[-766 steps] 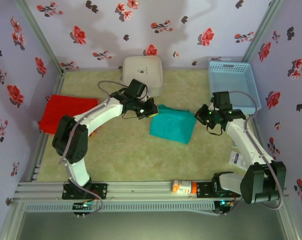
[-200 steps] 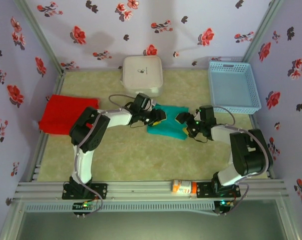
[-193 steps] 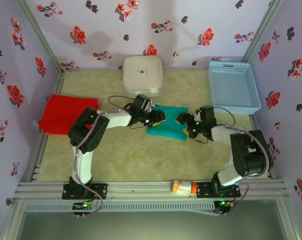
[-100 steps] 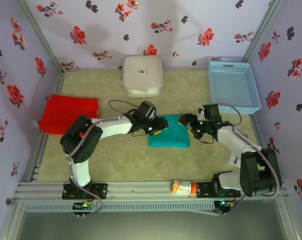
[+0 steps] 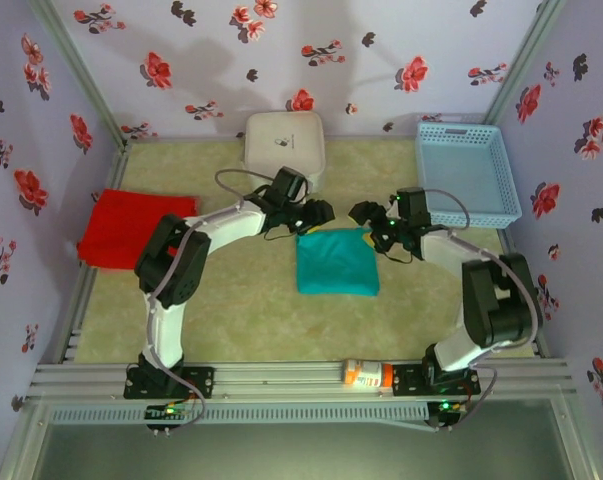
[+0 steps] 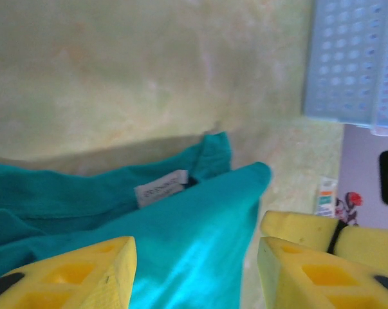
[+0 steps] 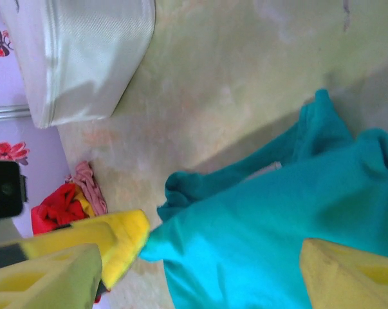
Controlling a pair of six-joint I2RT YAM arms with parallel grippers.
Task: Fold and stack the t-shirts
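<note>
Lying near the middle of the table (image 5: 231, 300), the teal t-shirt (image 5: 336, 262) was noted as a compact folded packet, close to square and slightly longer left to right. Its far edge was seen in the left wrist view, with a white neck label (image 6: 161, 191) showing between the layers. The star print was not visible.

The left fingers (image 6: 84, 270) were recorded as spread apart, with the teal cloth seen in the gap below them and nothing pinched. The right fingers (image 7: 116, 241) were likewise spread wide, with no cloth clamped. In the overhead view both sets were placed just beyond the packet's far edge, one near each far corner, so the packet lay toward the near side of both.

The red t-shirt (image 5: 131, 228) was logged flat against the left wall, well apart from the teal packet. Whether it was properly folded could not be told.

Judgement: stacking is not yet done. The deciding relation is that the red t-shirt lies to the left of the left arm (image 5: 231, 220), which is clearly the nearer arm; the right arm (image 5: 441, 245) is much farther.

A white box (image 5: 284, 148) and a blue basket (image 5: 468, 170) were noted along the far side.
</note>
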